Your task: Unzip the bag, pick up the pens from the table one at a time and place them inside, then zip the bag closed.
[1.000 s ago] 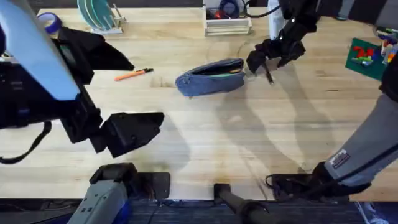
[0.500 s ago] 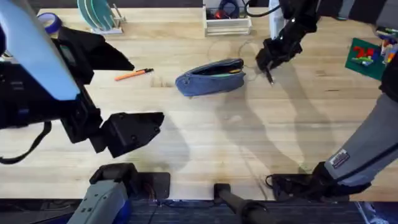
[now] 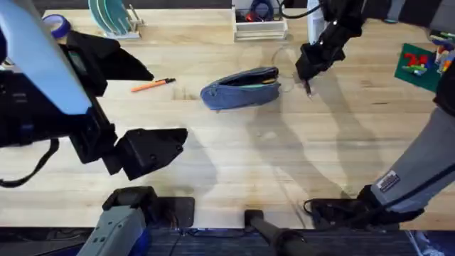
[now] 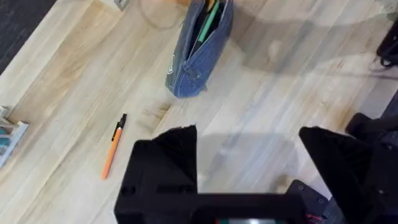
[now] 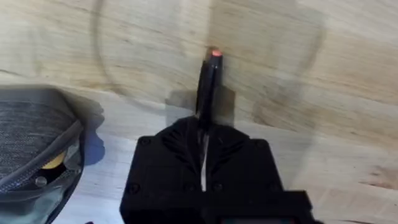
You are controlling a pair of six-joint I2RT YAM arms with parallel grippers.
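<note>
The blue-grey bag (image 3: 240, 88) lies unzipped at the table's (image 3: 284, 156) far middle, with green and yellow items showing inside. The bag (image 4: 200, 50) also appears in the left wrist view. Just right of it, my right gripper (image 3: 307, 71) is shut on the black pen (image 3: 308, 87), which points down toward the wood. In the right wrist view the black pen (image 5: 208, 81), red at its tip, sticks out from between the closed fingers (image 5: 180, 140), with the bag's open end (image 5: 34, 134) beside it. The orange pen (image 3: 153, 85) (image 4: 113, 146) lies left of the bag. My left gripper (image 3: 167, 105) (image 4: 249, 168) hovers high at the near left, open and empty.
A rack of green plates (image 3: 110, 16) and a blue tape roll (image 3: 55, 25) stand at the back left. A white tray (image 3: 259, 27) sits behind the bag. A green plate of coloured bricks (image 3: 419, 60) lies far right.
My right gripper's fingers have closed around the black pen. The left arm, the bag and the orange pen have not moved.
</note>
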